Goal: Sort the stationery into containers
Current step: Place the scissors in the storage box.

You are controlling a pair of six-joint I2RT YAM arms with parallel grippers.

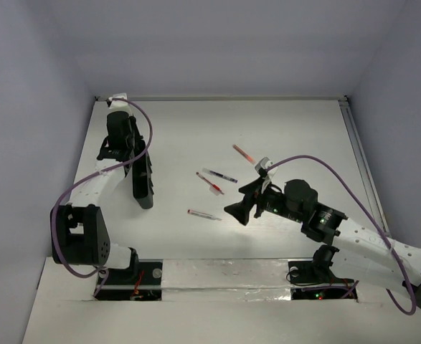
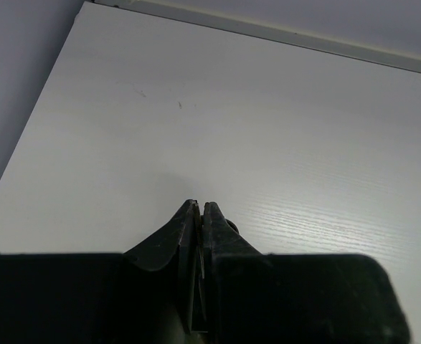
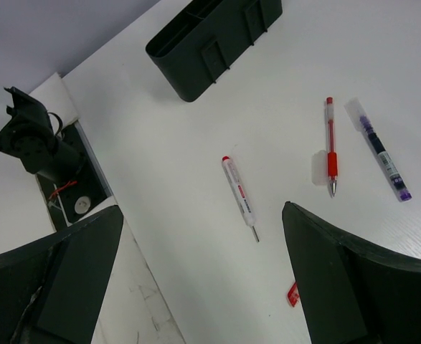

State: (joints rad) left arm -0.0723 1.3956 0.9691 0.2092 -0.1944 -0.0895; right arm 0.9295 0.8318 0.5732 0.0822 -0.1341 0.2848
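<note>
The long black box [image 1: 143,180] lies at the table's left; its end shows in the right wrist view [image 3: 210,39]. My left gripper [image 1: 116,115] is shut beside the box's far end, pointing at the back left corner; its fingertips [image 2: 200,209] meet over bare table. My right gripper [image 1: 237,210] is open above the table's middle [image 3: 201,215]. A white-and-red pen [image 3: 239,190] [image 1: 204,214] lies just ahead of it. A red pen [image 3: 330,147] [image 1: 210,183], a dark pen [image 3: 381,150] [image 1: 219,175] and another red pen [image 1: 243,154] lie further off. A tiny red piece [image 3: 292,294] lies by the right finger. Scissors and erasers are out of view.
The left arm's base [image 3: 31,140] stands at the table's near edge. A foil-taped strip [image 1: 217,272] runs along the front between the arm bases. Grey walls close the left, back and right. A purple cable [image 1: 325,166] loops over the right arm.
</note>
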